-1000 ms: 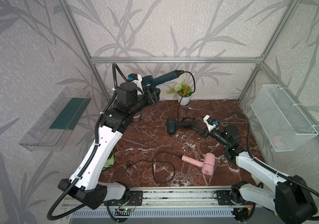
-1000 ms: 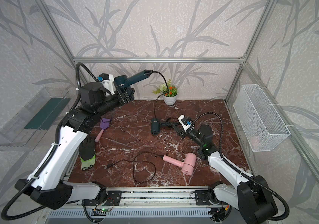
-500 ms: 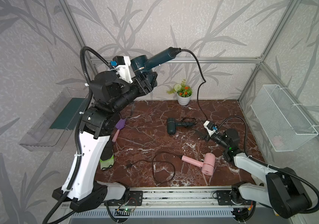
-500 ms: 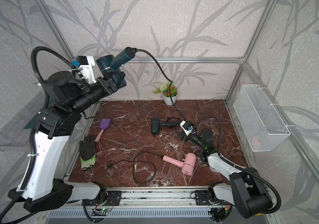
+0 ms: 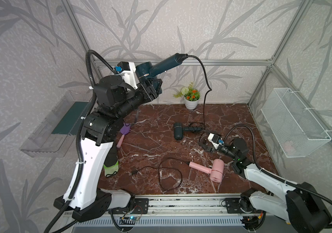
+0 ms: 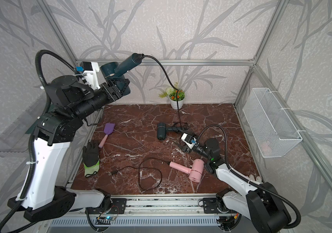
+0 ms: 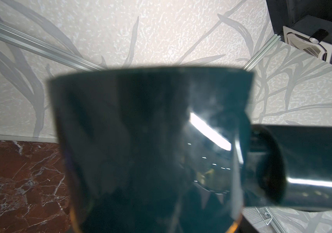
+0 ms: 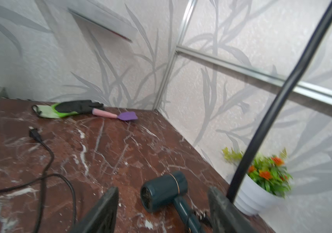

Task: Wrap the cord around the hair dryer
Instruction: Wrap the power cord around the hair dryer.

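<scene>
Left claw (image 5: 151, 88): clenched on the barrel of the teal hair dryer (image 5: 162, 65), raised high at far left, clear of the tabletop (image 5: 151, 145).
Cord (image 5: 205, 80): hangs free from the handle end down to the tabletop; no turn wound.
Right claw (image 5: 204, 144): released, empty, low at right, cord just beside it.
Wrapping: judged wholly outstanding.

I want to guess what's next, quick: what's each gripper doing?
Left gripper: closed, holding the teal hair dryer in the air.
Right gripper: open, holding nothing.
</scene>
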`<action>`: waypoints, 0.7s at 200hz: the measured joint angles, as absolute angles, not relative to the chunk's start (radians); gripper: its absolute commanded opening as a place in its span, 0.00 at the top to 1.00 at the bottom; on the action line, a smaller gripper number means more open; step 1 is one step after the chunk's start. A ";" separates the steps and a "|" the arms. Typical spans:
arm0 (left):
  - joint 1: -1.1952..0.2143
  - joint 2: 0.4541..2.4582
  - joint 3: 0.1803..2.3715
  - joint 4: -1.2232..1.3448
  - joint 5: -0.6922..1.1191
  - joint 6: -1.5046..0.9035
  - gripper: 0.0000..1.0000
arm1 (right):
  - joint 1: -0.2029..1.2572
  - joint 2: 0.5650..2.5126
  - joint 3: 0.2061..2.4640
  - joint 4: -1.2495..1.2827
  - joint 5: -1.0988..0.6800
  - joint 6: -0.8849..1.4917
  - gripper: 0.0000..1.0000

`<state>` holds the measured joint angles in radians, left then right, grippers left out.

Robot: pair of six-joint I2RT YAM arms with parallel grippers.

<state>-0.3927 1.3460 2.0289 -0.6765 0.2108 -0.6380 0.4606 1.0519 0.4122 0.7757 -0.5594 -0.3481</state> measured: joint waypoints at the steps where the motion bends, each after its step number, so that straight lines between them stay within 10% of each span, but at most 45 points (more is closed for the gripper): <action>1: -0.393 1.347 2.029 -0.677 0.211 -0.638 1.00 | 0.462 1.047 0.412 0.772 -0.559 -0.348 0.29; 50: -0.393 1.384 2.018 -0.677 0.202 -0.639 1.00 | 0.480 0.830 0.456 0.548 -0.543 -0.365 0.26; 140: -0.393 1.337 1.934 -0.656 0.200 -0.650 1.00 | 0.492 1.246 0.702 0.635 -0.444 -0.148 0.30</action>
